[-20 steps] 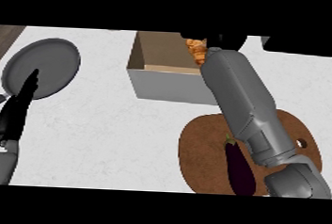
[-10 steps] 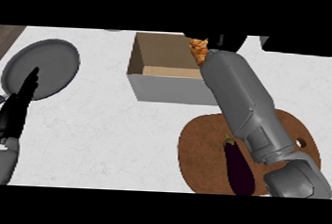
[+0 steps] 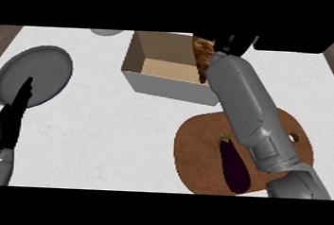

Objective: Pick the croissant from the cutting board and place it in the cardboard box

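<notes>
The croissant (image 3: 202, 54), golden brown, hangs inside the right side of the open cardboard box (image 3: 157, 83) at the back of the counter. My right hand (image 3: 234, 42) is above the box's right wall and shut on the croissant, with my forearm crossing over the round wooden cutting board (image 3: 197, 134). A dark purple eggplant (image 3: 234, 165) lies on the board. My left hand (image 3: 12, 117) rests open at the left edge, fingers pointing up.
A round grey frying pan (image 3: 39, 66) lies at the far left, partly behind my left hand. A pale bowl (image 3: 107, 32) peeks in at the back edge. White counter surface spreads between the pan, box and board.
My right hand has shifted slightly right and the croissant now reaches lower into the box. The left hand has not moved.
</notes>
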You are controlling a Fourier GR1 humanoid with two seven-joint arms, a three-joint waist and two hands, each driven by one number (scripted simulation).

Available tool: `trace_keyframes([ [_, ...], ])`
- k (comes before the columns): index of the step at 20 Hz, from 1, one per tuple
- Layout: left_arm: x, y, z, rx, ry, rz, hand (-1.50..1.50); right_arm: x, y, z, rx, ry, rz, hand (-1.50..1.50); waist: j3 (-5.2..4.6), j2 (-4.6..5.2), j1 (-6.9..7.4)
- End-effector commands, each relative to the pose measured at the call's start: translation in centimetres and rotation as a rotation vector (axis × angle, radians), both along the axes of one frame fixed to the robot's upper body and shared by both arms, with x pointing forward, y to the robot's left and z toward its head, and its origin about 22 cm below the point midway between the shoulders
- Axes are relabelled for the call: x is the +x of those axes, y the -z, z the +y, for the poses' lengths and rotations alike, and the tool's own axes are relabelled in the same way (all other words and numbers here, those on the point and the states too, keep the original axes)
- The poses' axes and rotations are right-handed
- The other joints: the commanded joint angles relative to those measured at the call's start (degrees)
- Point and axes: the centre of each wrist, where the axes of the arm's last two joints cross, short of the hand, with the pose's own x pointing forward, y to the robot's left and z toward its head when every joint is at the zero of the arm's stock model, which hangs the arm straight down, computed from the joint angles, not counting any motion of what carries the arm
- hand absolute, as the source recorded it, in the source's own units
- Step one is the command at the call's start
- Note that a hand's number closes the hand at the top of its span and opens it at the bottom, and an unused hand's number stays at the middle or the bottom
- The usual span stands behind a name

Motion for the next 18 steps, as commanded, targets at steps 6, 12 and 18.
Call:
trace_keyframes([
  [6,-1.0,0.2,1.6,0.005,-0.07,0.022,0.0,-4.6,2.5,-3.7,0.086,0.065,-0.054,-1.5,-0.05,-1.1,-3.84],
  [12,-3.3,1.1,2.3,0.009,-0.105,0.037,0.0,-11.3,6.3,-7.0,0.072,0.062,0.008,-1.5,-0.04,-1.65,-5.16],
  [18,-1.7,-0.5,3.2,0.017,-0.091,0.014,0.0,-18.7,4.5,-9.6,0.036,-0.014,0.081,-1.5,-0.1,-1.17,-5.53],
])
